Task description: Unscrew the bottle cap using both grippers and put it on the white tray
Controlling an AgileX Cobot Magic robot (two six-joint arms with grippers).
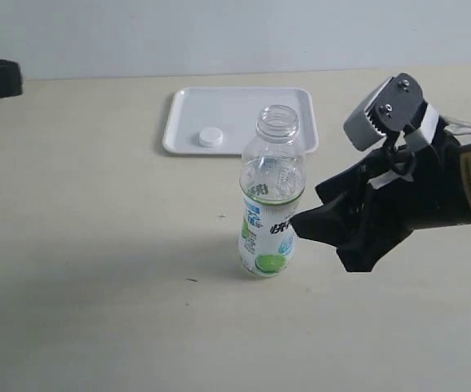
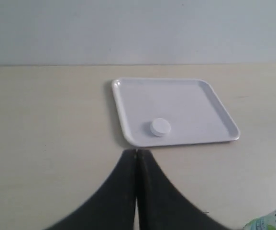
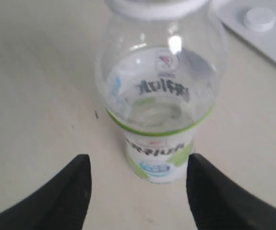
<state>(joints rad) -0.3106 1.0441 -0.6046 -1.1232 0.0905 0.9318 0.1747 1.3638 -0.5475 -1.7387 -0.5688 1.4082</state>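
Task looks basically done. The bottle cap (image 1: 211, 137) lies flat on the white tray (image 1: 243, 106), near-left part. The bottle (image 1: 273, 204) stands upright, neck open, on the table (image 1: 96, 245) just near of the tray. Left gripper (image 2: 137, 158) is pressed together, empty, far left. Right gripper (image 3: 138, 163) is spread and grips nothing, just right of the bottle. Likely only retreat is left.

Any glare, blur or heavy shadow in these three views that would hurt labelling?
Exterior view: even light, sharp, soft shadow left of the bottle. Left wrist view: slightly soft; the left gripper is a featureless black shape. Right wrist view: bottle close and blurred, a bright glint on its shoulder; bottle cap on the white tray readable.
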